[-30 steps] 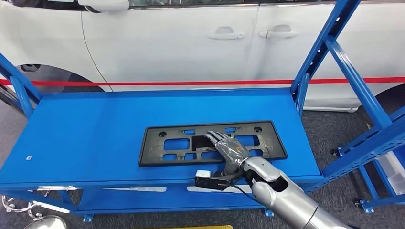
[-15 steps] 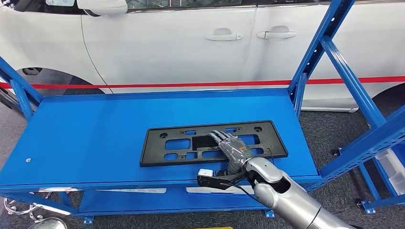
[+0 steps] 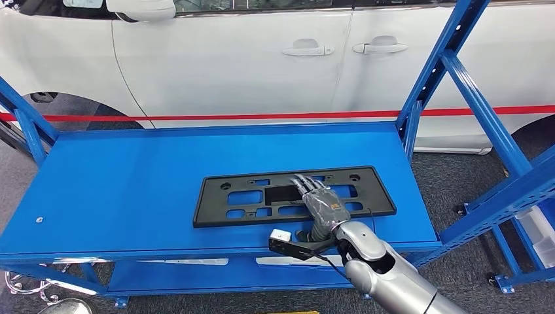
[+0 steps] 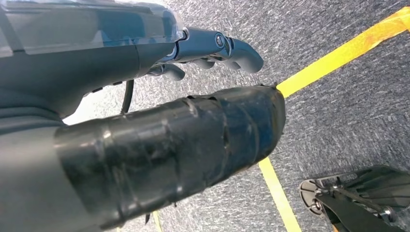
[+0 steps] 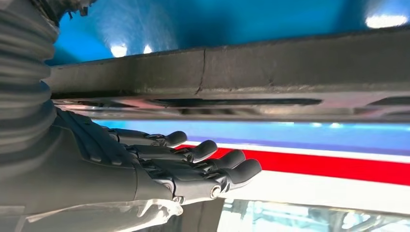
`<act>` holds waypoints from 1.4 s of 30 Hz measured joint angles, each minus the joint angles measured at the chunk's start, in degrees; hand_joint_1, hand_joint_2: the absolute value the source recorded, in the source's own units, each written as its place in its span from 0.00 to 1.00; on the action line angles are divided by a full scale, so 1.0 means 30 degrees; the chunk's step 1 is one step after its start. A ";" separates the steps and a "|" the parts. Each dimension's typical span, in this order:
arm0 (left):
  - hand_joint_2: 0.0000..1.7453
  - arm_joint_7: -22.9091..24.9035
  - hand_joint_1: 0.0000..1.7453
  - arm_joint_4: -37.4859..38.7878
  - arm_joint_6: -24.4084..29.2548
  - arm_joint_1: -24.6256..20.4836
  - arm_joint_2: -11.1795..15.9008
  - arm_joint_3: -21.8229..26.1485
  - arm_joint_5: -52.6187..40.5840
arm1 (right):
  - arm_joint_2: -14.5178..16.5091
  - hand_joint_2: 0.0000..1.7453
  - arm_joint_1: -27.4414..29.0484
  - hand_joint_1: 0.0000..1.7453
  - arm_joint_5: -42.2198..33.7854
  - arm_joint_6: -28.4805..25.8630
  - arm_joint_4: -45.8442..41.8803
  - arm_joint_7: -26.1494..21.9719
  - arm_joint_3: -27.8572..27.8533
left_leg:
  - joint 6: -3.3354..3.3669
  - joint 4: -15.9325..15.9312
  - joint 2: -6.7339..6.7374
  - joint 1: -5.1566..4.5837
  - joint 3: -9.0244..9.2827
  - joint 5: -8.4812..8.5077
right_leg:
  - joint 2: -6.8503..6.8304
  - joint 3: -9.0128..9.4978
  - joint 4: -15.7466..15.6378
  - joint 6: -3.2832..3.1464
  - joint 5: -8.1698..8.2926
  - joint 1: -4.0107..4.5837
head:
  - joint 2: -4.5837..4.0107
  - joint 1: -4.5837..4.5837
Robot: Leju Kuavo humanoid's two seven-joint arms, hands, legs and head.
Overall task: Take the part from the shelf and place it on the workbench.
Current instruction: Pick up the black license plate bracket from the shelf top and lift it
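Note:
The part, a flat black plate frame (image 3: 211, 203) with several cut-outs, lies on the blue metal deck (image 3: 131, 176), right of its middle and near the front edge. My right hand (image 3: 322, 203) reaches over the part's near edge, fingers stretched out and pointing away from me above its middle. In the right wrist view those fingers (image 5: 203, 164) are straight and apart from the part's dark rim (image 5: 241, 67), with nothing between them. My left hand (image 4: 121, 87) hangs over grey carpet, fingers loosely curved, its thick taped thumb (image 4: 193, 140) in front, holding nothing.
Slanted blue rack posts (image 3: 432, 72) rise at the deck's right end, and another stands at the left (image 3: 26, 124). A white car (image 3: 262, 59) with a red tape stretched in front of it stands close behind. Yellow floor tape (image 4: 338, 53) crosses the carpet below my left hand.
The camera shifted slightly. My right hand has turned a little, its fingers now pointing straighter across the part. The part lies where it was.

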 joint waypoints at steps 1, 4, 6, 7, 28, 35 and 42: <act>0.00 0.0007 0.00 0.0000 0.0009 -0.0003 -0.0013 0.0002 -0.0064 | 0.0153 1.00 0.0004 0.00 0.0107 -0.0229 0.0038 0.0122 -0.0129 | 0.0000 0.0000 0.0000 0.0000 -0.0002 0.0000 | 0.0000 -0.0001 0.0000 0.0000 0.0000 0.0000 | 0.0000 0.0002; 0.00 0.0007 0.00 0.0000 0.0016 -0.0021 -0.0062 0.0002 -0.0262 | 0.0717 1.00 -0.0117 0.00 0.0242 -0.0694 0.0280 0.0374 -0.0597 | 0.0000 0.0000 0.0000 0.0001 -0.0001 0.0000 | 0.0001 -0.0003 0.0001 0.0000 0.0000 0.0001 | -0.0002 0.0000; 0.00 0.0004 0.00 0.0000 0.0016 -0.0029 -0.0094 0.0002 -0.0328 | 0.1070 1.00 -0.0259 0.00 0.0262 -0.0784 0.0518 0.0412 -0.0840 | 0.0000 0.0000 -0.0002 0.0002 0.0000 0.0000 | 0.0000 -0.0003 0.0001 0.0000 0.0000 0.0003 | -0.0002 -0.0002; 0.00 0.0002 0.00 0.0000 0.0013 -0.0033 -0.0107 0.0002 -0.0345 | 0.1235 1.00 -0.0325 0.00 0.0286 -0.0822 0.0662 0.0411 -0.0929 | 0.0000 0.0000 -0.0002 0.0002 0.0000 0.0001 | -0.0001 -0.0003 0.0002 0.0000 0.0000 0.0004 | -0.0002 0.0000; 0.00 0.0004 0.00 0.0000 -0.0126 -0.0289 -0.0133 0.0002 -0.0505 | 0.2333 1.00 -0.0090 1.00 0.0101 -0.1887 0.1927 -0.0733 -0.1188 | -0.0002 0.0001 -0.0002 0.0001 0.0020 0.0000 | -0.0002 -0.0013 -0.0005 0.0000 0.0000 0.0004 | 0.0000 0.0000; 0.00 -0.0047 0.00 0.0000 -0.0362 -0.0289 -0.0100 0.0016 -0.0499 | 0.2004 1.00 0.0571 1.00 0.0239 -0.2270 0.1226 -0.1076 -0.1232 | -0.0032 0.0000 0.0031 0.0002 0.0038 -0.0025 | 0.0030 0.0011 -0.0011 0.0000 -0.0001 0.0009 | 0.0000 0.0004; 1.00 -0.0004 0.00 0.0000 -0.0546 -0.0257 0.0035 0.0211 -0.0390 | 0.1390 1.00 0.1376 1.00 0.0663 -0.2326 0.0075 -0.1387 -0.1226 | -0.0036 0.0000 0.0035 0.0003 0.0043 -0.0032 | 0.0030 0.0023 -0.0013 0.0000 -0.0001 0.0012 | 0.0000 0.0004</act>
